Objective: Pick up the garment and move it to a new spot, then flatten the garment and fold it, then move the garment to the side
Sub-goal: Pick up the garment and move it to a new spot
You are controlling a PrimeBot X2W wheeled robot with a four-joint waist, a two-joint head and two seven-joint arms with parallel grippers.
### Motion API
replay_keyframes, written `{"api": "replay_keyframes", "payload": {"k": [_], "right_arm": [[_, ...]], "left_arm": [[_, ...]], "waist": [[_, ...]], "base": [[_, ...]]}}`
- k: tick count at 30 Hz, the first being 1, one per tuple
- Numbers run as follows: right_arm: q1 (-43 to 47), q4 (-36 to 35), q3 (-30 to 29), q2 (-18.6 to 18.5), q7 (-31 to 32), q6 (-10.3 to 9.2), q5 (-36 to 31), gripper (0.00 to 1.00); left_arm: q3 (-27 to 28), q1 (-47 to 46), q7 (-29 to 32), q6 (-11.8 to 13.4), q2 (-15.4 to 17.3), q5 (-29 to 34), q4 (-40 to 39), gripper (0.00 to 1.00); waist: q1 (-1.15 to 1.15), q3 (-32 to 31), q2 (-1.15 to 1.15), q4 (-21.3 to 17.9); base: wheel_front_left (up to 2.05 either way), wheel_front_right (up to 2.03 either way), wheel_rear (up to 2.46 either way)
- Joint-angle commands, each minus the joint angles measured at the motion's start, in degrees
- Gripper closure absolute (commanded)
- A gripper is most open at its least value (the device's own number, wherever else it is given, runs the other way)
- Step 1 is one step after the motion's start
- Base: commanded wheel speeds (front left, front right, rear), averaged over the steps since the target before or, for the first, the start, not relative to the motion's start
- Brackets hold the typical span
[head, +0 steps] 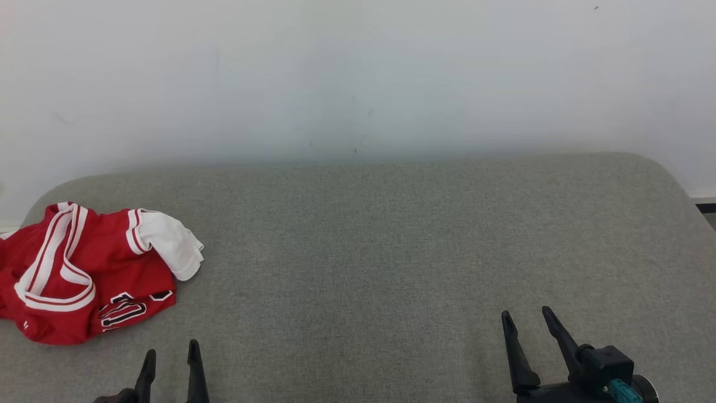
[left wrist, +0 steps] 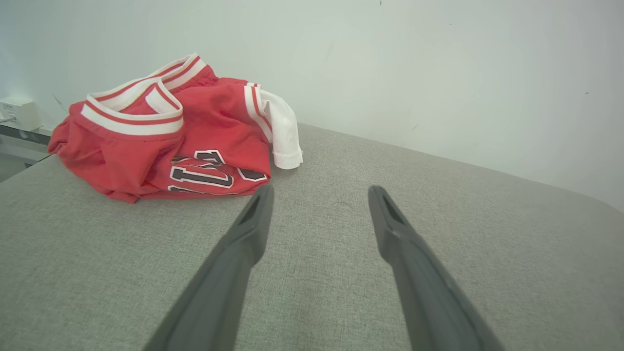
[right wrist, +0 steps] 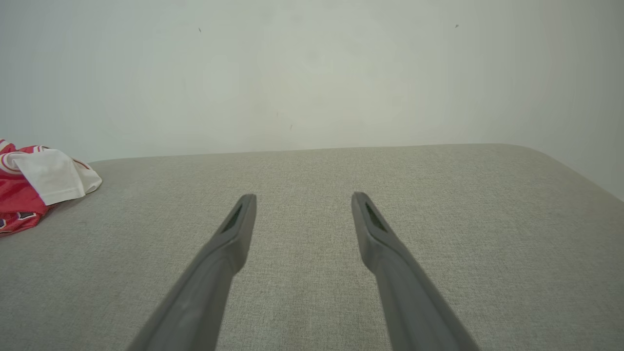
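Note:
The garment [head: 92,271] is a red jersey with white trim, dark numbers and a white sleeve, lying crumpled at the far left of the grey padded surface [head: 391,252]. In the left wrist view the garment [left wrist: 170,134] sits just beyond and left of the fingertips. My left gripper [head: 171,352] [left wrist: 319,192] is open and empty near the front edge, a little right of the jersey. My right gripper [head: 526,314] [right wrist: 302,197] is open and empty at the lower right, far from the garment [right wrist: 34,187], which lies at that view's left edge.
A pale wall [head: 358,78] rises directly behind the surface. The surface's back corners are rounded, and its right edge [head: 696,207] drops off. A small white box [left wrist: 19,113] sits by the wall beyond the left end.

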Motion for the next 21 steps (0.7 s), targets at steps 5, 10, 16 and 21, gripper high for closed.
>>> {"api": "replay_keyframes", "payload": {"k": [5, 10, 16, 21], "right_arm": [[0.8, -0.2, -0.2, -0.1, -0.3, -0.12, 0.3, 0.00], [1.1, -0.3, -0.6, -0.1, -0.3, -0.12, 0.3, 0.00], [1.5, -0.3, -0.2, -0.1, -0.5, -0.12, 0.6, 0.00], [1.8, -0.1, 0.1, -0.1, -0.7, -0.12, 1.3, 0.00]], "left_arm": [[-0.5, 0.9, -0.1, 0.4, 0.3, 0.4, -0.5, 0.00], [-1.0, 0.7, -0.1, 0.9, 0.3, 0.1, -0.7, 0.00], [-1.0, 1.2, -0.1, 0.7, 0.4, 0.6, -0.8, 0.00], [-0.7, 1.5, -0.1, 0.6, 0.9, 0.9, -0.7, 0.00]], "waist": [[0.00, 0.0, 0.00, 0.3], [0.00, -0.3, 0.00, 2.3], [0.00, -0.7, 0.00, 6.8], [0.00, -1.0, 0.00, 10.9]], "base": [[0.00, 0.00, 0.00], [0.00, 0.00, 0.00], [0.00, 0.00, 0.00], [0.00, 0.00, 0.00]]}}
